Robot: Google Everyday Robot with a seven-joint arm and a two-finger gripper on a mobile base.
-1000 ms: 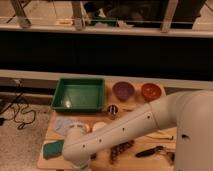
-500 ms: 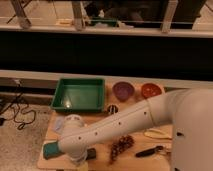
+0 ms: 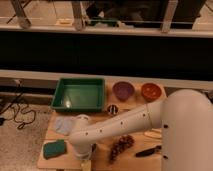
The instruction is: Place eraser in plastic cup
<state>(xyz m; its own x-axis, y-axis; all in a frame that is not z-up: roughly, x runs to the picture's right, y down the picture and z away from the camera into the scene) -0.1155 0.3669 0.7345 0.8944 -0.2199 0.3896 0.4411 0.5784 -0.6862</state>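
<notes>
- The gripper hung low at the front edge of the bench, just right of the sponge, and was partly cut off by the lower border.
- Its jaws stood wide apart; whether anything lay between them could not be told.
- The white arm crossed the bench from the right down to the front left.
- The eraser could not be made out anywhere on the bench.
- A round white form sat just above the arm's wrist, near the front of the green tray; whether it was the cup or part of the arm could not be told.
- A purple bowl and an orange bowl stood side by side right of the tray.
- A black-handled tool lay at the front right.
</notes>
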